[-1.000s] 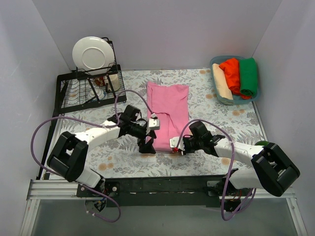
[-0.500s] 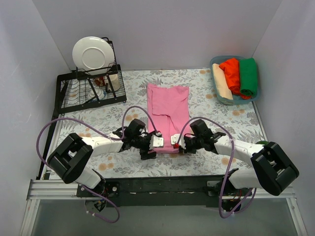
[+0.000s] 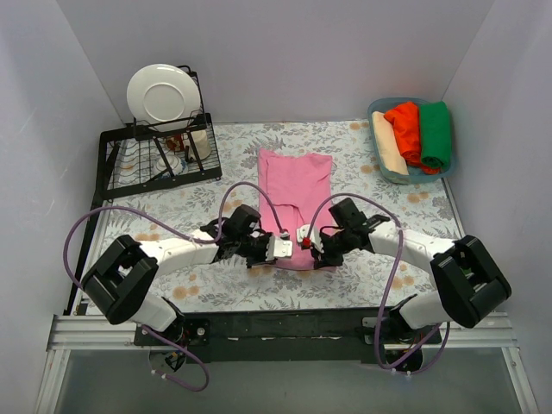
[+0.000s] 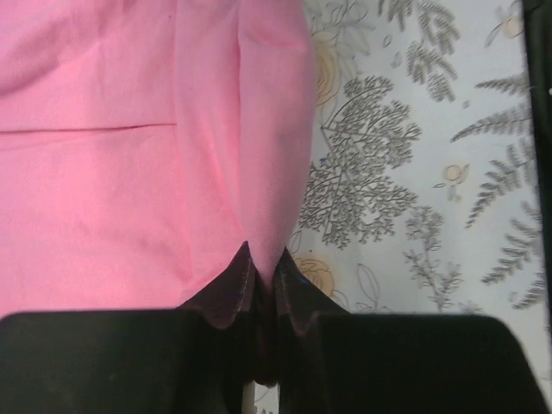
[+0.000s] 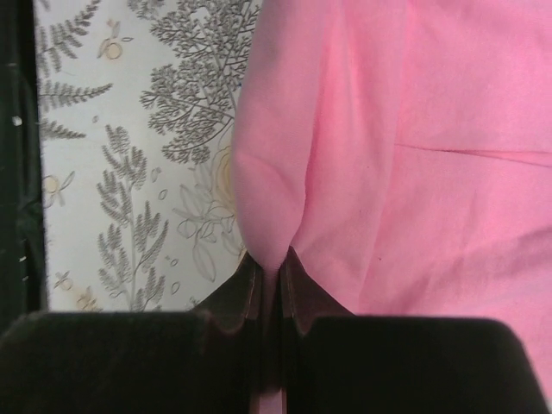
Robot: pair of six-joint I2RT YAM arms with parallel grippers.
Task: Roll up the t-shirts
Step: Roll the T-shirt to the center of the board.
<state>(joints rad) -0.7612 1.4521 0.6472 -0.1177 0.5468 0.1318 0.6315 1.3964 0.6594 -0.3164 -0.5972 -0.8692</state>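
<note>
While the pink t-shirt [image 3: 297, 181] lies mid-table, rack [image 3: 129, 159] and basket [image 3: 376, 108] stand well aside.

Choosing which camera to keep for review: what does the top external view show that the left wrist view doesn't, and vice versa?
Only top external: dish rack, plate, basket of rolled shirts, right end effector. Only left wrist: the left end effector pinched shut on a fold of the pink t-shirt, up close. Both: that shirt and the fern-print table.
</note>
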